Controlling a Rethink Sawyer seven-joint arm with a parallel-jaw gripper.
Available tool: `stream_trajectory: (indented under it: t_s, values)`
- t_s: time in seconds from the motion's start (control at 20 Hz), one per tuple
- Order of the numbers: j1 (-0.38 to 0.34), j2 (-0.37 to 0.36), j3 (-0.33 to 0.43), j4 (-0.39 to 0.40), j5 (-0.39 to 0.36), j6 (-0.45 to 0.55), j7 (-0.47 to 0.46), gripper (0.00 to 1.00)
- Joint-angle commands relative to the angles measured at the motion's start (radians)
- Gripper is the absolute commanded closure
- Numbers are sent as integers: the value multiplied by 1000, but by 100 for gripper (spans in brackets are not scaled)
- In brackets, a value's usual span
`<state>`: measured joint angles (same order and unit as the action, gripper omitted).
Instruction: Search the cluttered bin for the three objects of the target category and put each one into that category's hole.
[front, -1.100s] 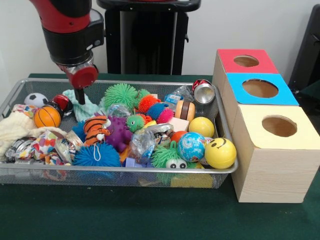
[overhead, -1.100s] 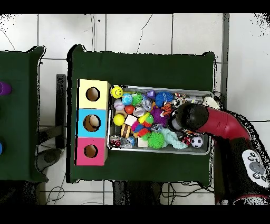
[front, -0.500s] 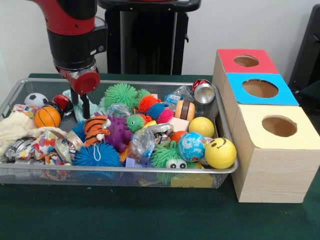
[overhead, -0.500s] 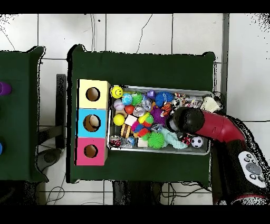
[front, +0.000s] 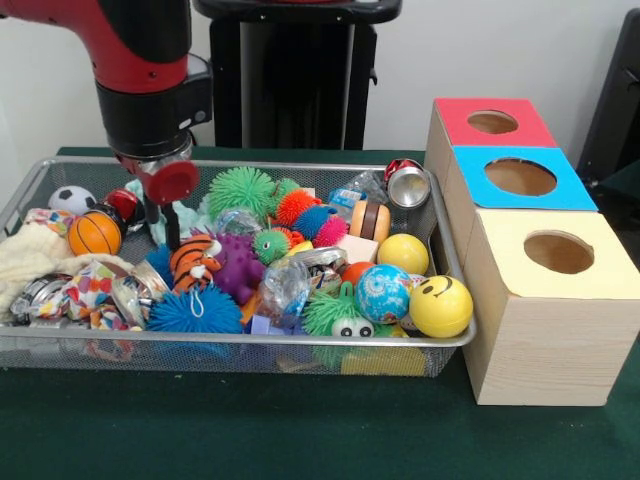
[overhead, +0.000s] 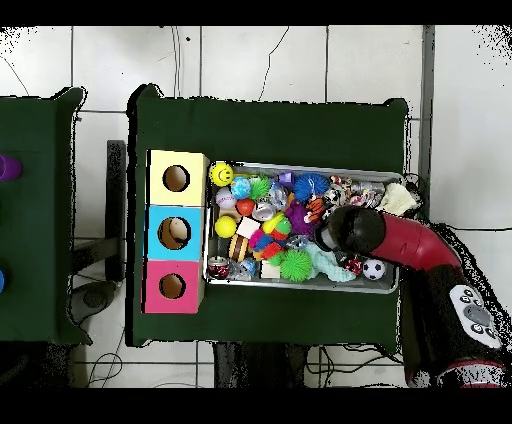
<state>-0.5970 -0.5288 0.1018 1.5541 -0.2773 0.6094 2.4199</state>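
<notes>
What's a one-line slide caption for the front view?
Sawyer gripper lowered into the toy-filled mesh bin, beside the three-hole sorting box.

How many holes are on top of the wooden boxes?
3. One is in the red top, farthest back; one in the blue top, in the middle; one in the yellow top, nearest the front. None looks hidden.

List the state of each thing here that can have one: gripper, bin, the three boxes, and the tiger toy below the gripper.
gripper: lowered into the bin, fingers parted, empty
mesh bin: piled with toys, upright on the green cloth
red box: hole shows nothing inside
blue box: a pale object shows in its hole from overhead
yellow box: hole shows nothing inside
tiger toy: lying in the clutter just beside the fingers, not gripped
</notes>
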Motion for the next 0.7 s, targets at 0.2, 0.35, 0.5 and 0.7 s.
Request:
stream_trajectory:
  t_s: [0.2,0.35,0.5,0.7]
  values:
    - [5,-75,82,104,57,-60,36,0]
    - [10,-103,86,106,86,-26,41,0]
    - [17,-131,87,99,118,23,41,0]
    - [23,-150,85,72,160,88,33,0]
